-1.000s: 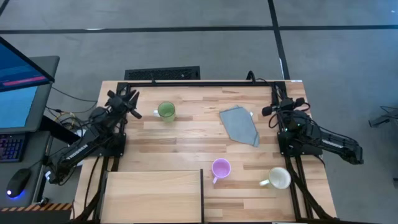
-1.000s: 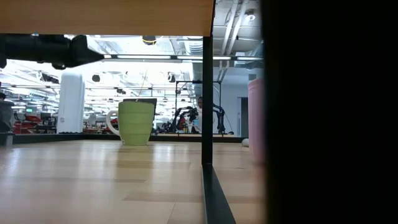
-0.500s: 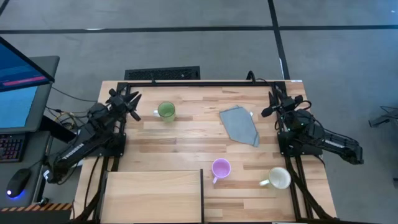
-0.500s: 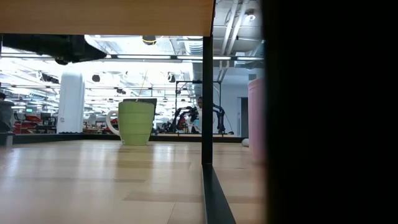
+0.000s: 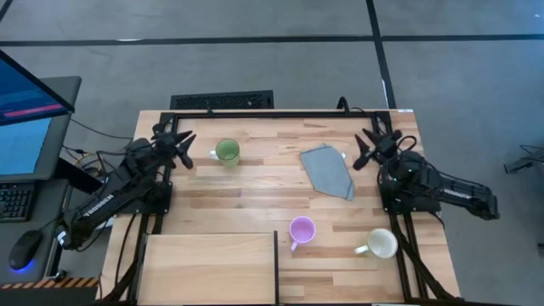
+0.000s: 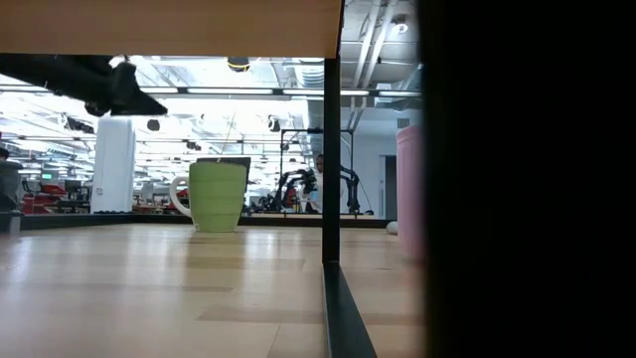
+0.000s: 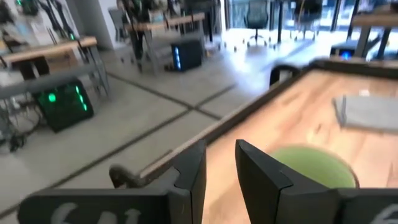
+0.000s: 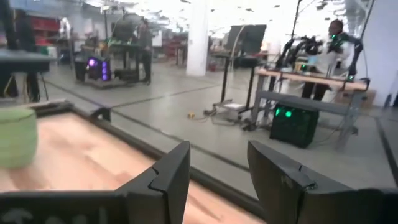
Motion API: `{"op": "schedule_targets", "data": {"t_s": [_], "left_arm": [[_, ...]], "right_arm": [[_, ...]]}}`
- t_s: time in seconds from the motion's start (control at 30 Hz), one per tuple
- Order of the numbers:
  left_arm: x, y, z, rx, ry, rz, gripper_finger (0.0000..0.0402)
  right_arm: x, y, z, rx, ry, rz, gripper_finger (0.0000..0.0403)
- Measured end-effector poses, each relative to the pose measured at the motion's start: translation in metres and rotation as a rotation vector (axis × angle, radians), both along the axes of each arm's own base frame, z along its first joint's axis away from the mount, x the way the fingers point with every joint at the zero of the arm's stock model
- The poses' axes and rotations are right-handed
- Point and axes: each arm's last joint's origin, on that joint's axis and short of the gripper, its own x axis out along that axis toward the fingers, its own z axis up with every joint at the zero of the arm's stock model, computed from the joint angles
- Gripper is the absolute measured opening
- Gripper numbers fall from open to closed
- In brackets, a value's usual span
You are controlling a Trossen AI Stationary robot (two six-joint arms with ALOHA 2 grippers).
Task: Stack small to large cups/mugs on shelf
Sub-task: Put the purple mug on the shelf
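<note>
The green mug stands upright on its base at the table's far left. The purple mug and the white mug stand near the front right. The shelf, a pale board, lies at the front left. My left gripper hovers just left of the green mug, open by a narrow gap with nothing between its fingers. At the far right, my right gripper hovers open and empty, pointing toward the table's far left.
A grey folded cloth lies between the green mug and my right gripper. In the low view a dark post stands under the shelf, and a dark mass on the right hides most of the purple mug.
My right gripper has swung from pointing at the far edge toward the table's left. My left gripper has tipped at the wrist and stays beside the green mug. Neither has opened or shut. The mugs and the cloth have not moved.
</note>
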Motion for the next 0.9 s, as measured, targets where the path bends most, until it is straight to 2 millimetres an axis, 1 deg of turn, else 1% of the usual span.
{"op": "schedule_targets", "data": {"t_s": [0.07,0.13,0.33,0.4,0.57,0.63,0.77,0.9], "left_arm": [[0.0,0.0,-0.003,-0.019,0.02,0.0,0.0078],[0.0,0.0,-0.003,-0.025,0.025,0.0,0.0078],[0.0,0.0,-0.003,-0.025,0.024,0.001,0.0078],[0.0,0.0,-0.003,-0.026,0.024,0.001,0.0078],[0.0,0.0,-0.004,-0.033,0.019,0.003,0.0078],[-0.001,0.0,-0.004,-0.049,0.016,0.006,0.0078],[-0.001,-0.001,-0.006,-0.07,0.012,0.01,0.0078],[-0.001,-0.001,-0.007,-0.086,0.018,0.011,0.0078]], "right_arm": [[0.002,0.0,-0.001,0.017,0.028,0.012,0.0182],[0.005,0.001,0.004,0.03,0.034,0.022,0.0182],[0.014,0.0,0.033,0.038,0.054,0.04,0.0182],[0.019,-0.001,0.04,0.043,0.071,0.039,0.0182],[0.032,-0.004,0.043,0.067,0.158,0.039,0.0182],[0.037,-0.005,0.043,0.101,0.204,0.051,0.0182],[0.049,-0.006,0.046,0.183,0.24,0.075,0.0182],[0.063,-0.006,0.057,0.204,0.267,0.114,0.0182]]}}
